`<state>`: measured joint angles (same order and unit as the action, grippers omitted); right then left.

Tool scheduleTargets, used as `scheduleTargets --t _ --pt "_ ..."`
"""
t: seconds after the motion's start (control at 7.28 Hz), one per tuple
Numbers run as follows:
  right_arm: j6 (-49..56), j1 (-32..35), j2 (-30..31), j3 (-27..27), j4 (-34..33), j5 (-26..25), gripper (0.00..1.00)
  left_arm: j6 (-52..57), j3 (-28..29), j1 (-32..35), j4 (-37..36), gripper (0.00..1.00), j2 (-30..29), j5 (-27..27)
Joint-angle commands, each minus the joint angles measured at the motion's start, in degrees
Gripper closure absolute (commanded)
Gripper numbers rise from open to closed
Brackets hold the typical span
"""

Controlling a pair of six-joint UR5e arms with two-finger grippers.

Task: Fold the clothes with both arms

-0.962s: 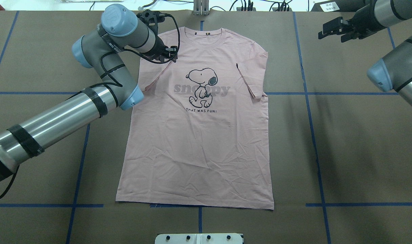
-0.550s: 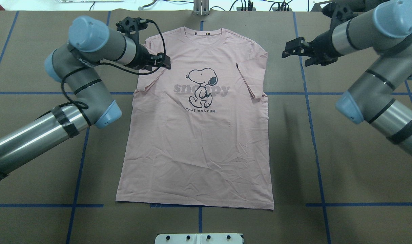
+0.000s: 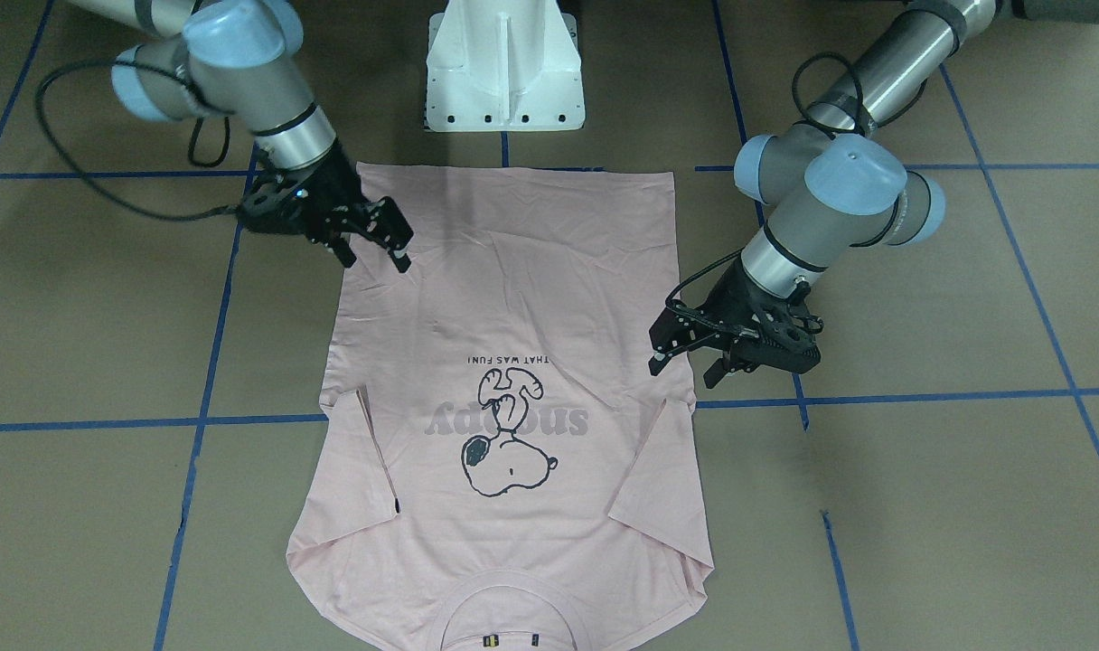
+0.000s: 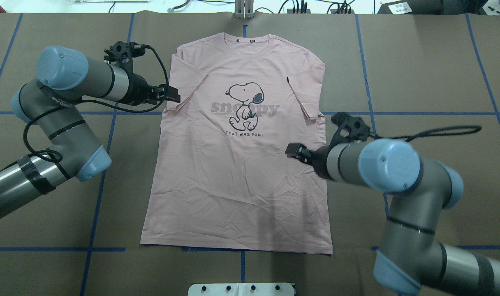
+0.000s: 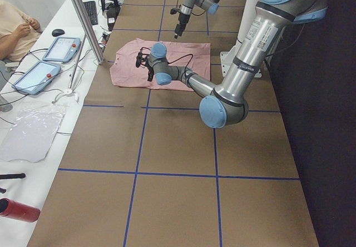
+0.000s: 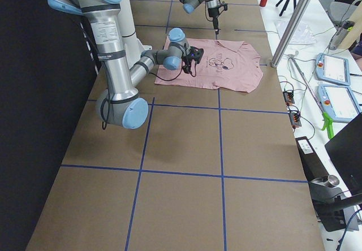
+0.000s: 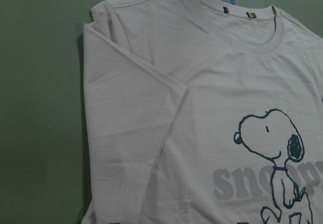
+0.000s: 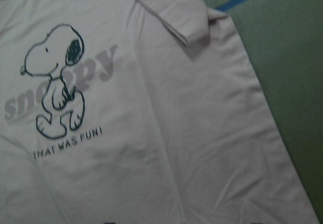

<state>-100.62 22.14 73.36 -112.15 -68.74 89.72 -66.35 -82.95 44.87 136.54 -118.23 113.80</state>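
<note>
1. The T-shirt (image 4: 241,185) lies flat and print-up on the brown table (image 4: 439,82), centred between the two arms. Its collar (image 4: 246,39) is at the far side from the robot and its hem (image 4: 233,246) is nearest the base.
2. Both sleeves are turned in onto the front: the sleeve on the left arm's side (image 4: 184,82) and the sleeve on the right arm's side (image 4: 307,94).
3. The left gripper (image 3: 685,362) has its jaws apart and holds nothing. It sits at the shirt's side edge, just beside the turned-in sleeve.
4. The right gripper (image 3: 375,256) is also spread and empty. It is over the opposite side edge, between that sleeve and the hem.
5. I cannot judge from these angles how high either claw is above the cloth; neither appears to touch it.
6. Handling, as I judge it:
   - The shirt is a thin knit, light and limp, with no stiffness of its own.
   - Fine creases across the lower body suggest it takes wrinkles readily.
   - Lifted at two points, it will likely sag between them and drag on the paper surface.
7. Grip, as I judge it:
   - Pinch at the side seams or shoulder corners, where the doubled fabric gives the fingers something to bite.
   - Take front and back layers together.
   - A grab in the open middle would bunch the print and probably lift only the top layer.
</note>
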Motion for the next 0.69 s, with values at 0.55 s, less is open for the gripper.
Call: scheduleTargets --t 0.55 --pt "-18.82 -20.99 12.68 -8.78 -7.38 -15.01 0.23 -3.61 -6.86 -2.68 -1.36 0.12 5.46 -0.24"
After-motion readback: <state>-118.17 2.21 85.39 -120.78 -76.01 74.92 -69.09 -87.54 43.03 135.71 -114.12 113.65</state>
